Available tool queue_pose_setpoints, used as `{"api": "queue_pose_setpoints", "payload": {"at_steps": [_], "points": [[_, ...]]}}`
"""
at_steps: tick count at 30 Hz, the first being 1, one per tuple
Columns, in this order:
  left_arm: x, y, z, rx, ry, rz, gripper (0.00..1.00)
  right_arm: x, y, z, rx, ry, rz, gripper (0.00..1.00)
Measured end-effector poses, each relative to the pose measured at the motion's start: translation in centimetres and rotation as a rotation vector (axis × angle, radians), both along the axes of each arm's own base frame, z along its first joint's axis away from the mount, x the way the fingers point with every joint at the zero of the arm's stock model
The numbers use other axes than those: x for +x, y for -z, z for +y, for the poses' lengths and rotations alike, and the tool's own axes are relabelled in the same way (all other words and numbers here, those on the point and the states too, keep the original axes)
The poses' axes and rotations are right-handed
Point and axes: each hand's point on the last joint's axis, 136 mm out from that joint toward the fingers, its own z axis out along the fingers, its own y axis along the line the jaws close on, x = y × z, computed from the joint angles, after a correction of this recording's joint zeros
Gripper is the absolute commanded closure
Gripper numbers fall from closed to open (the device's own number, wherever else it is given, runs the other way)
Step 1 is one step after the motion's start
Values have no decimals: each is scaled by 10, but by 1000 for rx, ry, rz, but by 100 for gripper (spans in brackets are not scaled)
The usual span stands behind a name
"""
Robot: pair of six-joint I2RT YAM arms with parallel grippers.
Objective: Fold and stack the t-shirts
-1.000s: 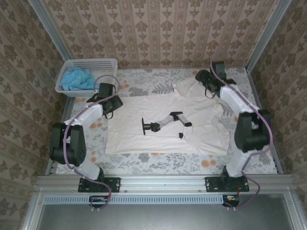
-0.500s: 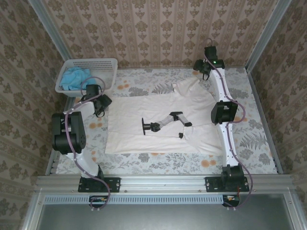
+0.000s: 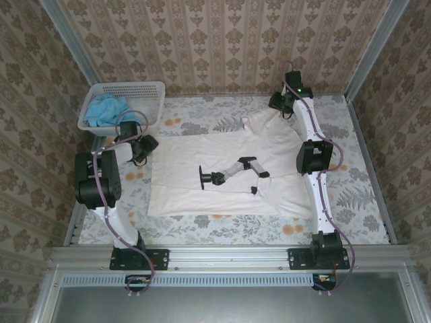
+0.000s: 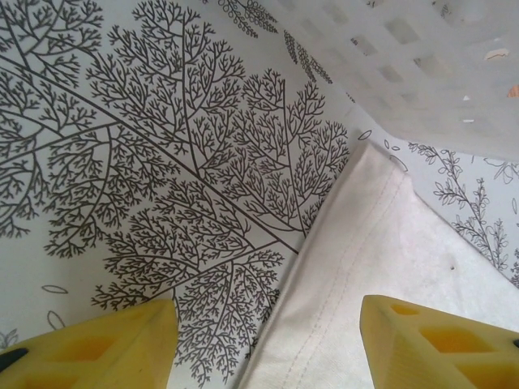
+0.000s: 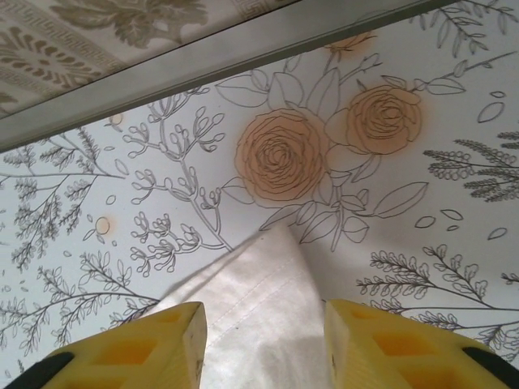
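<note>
The cream-white t-shirt (image 3: 202, 188) lies spread flat across the middle of the table, with one sleeve reaching toward the far right. The sky-blue t-shirt (image 3: 106, 110) sits bunched in the basket. My left gripper (image 3: 140, 147) hovers at the white shirt's far-left corner. In the left wrist view my left gripper (image 4: 263, 356) is open, with the stitched hem (image 4: 349, 267) running between its yellow fingers. My right gripper (image 3: 282, 103) is at the far-right sleeve tip. In the right wrist view my right gripper (image 5: 263, 344) is open astride that cloth corner (image 5: 263, 292).
The white perforated basket (image 3: 149, 89) stands at the far left corner, and its wall (image 4: 422, 65) is close to my left gripper. A dark grey and black shape (image 3: 229, 171) lies on the shirt's middle. A metal frame rail (image 5: 203, 57) runs just beyond the right gripper.
The right arm has stretched out straight, carrying its gripper farther back to the sleeve tip. The left gripper has shifted left to the shirt's corner. The shirt has not moved.
</note>
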Motion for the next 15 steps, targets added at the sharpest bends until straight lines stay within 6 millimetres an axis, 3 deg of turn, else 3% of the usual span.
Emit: {"api": "queue_pose_setpoints", "payload": {"at_steps": [15], "points": [[11,1,-4,-2,55,28,43,-2,-2,12,71,-28,8,90]]}}
